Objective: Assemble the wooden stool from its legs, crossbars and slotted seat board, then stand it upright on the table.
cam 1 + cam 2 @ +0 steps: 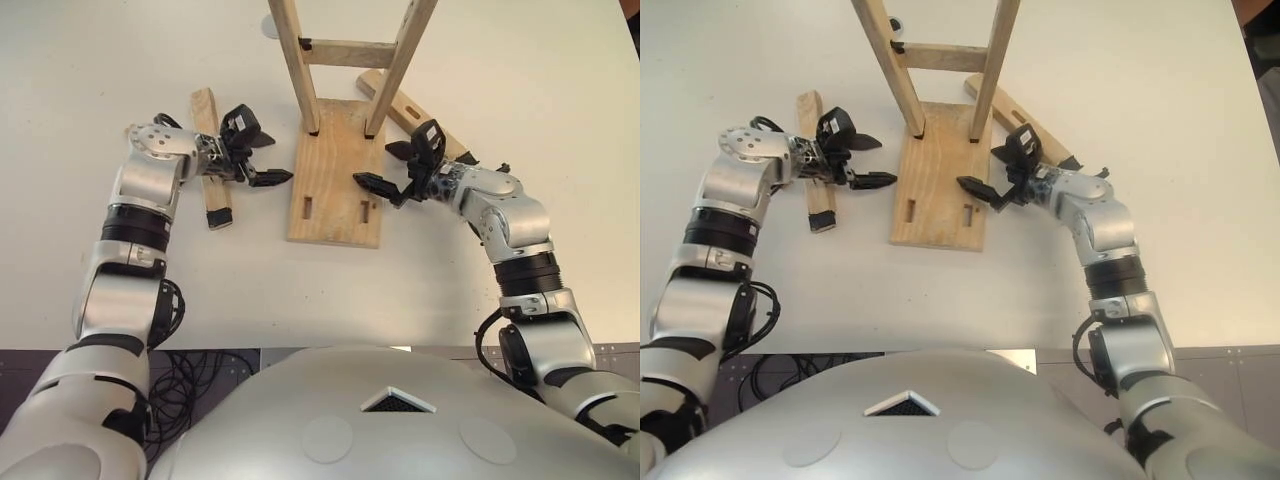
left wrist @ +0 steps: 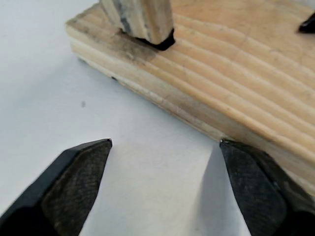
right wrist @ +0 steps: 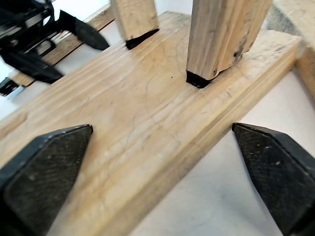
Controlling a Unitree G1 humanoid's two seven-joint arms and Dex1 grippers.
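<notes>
The slotted seat board (image 1: 335,165) lies flat on the white table. Two legs (image 1: 295,60) stand in its far slots, joined by a crossbar (image 1: 350,50). Its two near slots (image 1: 307,207) are bare. My left gripper (image 1: 272,158) is open just left of the board's left edge (image 2: 147,93), with only table between its fingers (image 2: 74,182). My right gripper (image 1: 375,165) is open at the board's right side. It straddles that edge, one fingertip (image 3: 44,172) above the wood and the other above the table. The left gripper (image 3: 49,39) shows across the board.
A loose wooden piece (image 1: 212,190) lies on the table under my left wrist. Another loose piece (image 1: 395,100) lies at an angle behind my right gripper. A small round mark (image 1: 270,25) sits at the far side. The table's front edge runs near my body.
</notes>
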